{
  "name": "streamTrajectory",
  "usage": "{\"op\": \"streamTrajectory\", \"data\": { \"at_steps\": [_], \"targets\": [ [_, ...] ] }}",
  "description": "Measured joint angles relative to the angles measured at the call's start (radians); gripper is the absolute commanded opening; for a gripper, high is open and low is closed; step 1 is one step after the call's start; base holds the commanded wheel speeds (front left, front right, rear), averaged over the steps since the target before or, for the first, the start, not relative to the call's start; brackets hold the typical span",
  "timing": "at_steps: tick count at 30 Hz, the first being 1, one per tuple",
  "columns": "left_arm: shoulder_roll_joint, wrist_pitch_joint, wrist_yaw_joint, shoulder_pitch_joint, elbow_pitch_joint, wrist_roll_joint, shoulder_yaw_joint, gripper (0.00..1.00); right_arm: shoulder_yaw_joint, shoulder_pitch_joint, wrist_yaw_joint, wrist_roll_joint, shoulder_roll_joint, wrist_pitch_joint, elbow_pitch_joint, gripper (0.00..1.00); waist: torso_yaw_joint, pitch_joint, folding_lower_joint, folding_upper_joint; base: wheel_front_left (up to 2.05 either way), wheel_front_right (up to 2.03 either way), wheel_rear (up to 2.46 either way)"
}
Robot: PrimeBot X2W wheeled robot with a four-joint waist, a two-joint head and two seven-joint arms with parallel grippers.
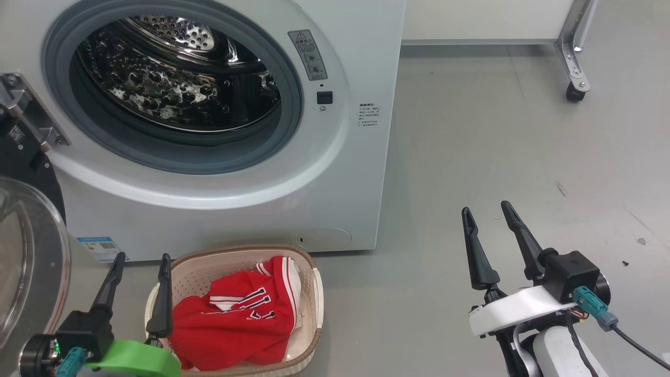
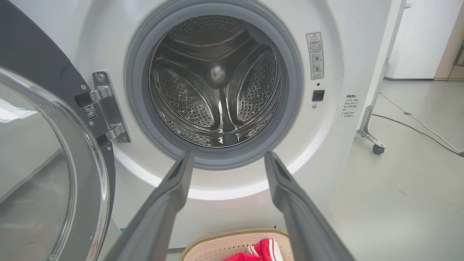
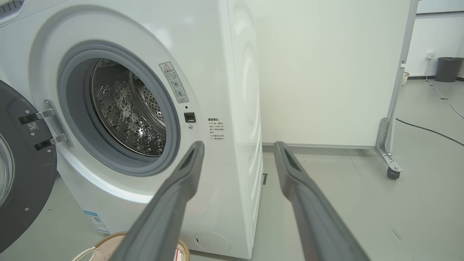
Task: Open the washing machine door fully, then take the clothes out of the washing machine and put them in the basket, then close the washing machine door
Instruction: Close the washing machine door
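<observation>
The white washing machine [image 1: 340, 173] stands with its steel drum [image 1: 178, 78] bare inside. Its door [image 1: 26, 251] hangs swung wide open at the left, clear glass bowl facing out, and also appears in the left wrist view as the door [image 2: 43, 170]. Red clothes [image 1: 238, 319] with white striped trim lie in the cream basket [image 1: 314, 293] on the floor before the machine. My left gripper [image 1: 142, 262] is open, its fingers just left of the basket's rim. My right gripper [image 1: 487, 209] is open over bare floor to the right, holding nothing.
A white panel on a metal leg with a caster [image 1: 574, 93] stands at the back right. A black cable [image 2: 417, 127] runs across the grey floor there. A dark bin [image 3: 448, 69] sits far off by the wall.
</observation>
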Motion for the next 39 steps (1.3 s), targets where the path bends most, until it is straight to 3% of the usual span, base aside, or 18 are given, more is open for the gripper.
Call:
{"op": "streamTrajectory", "data": {
  "at_steps": [20,39],
  "targets": [
    [-0.001,0.000,-0.006,0.001,-0.011,0.025,-0.010,1.00,0.000,0.000,0.000,0.000,0.000,0.000,0.003,1.00,0.002,-0.010,0.0000,0.0000,-0.99,0.99,0.00],
    [-0.004,0.000,-0.010,0.002,-0.032,0.025,0.021,1.00,0.006,0.000,0.001,0.000,0.000,0.000,0.005,1.00,0.005,-0.009,0.0000,0.0000,-0.35,0.35,0.00]
  ]
}}
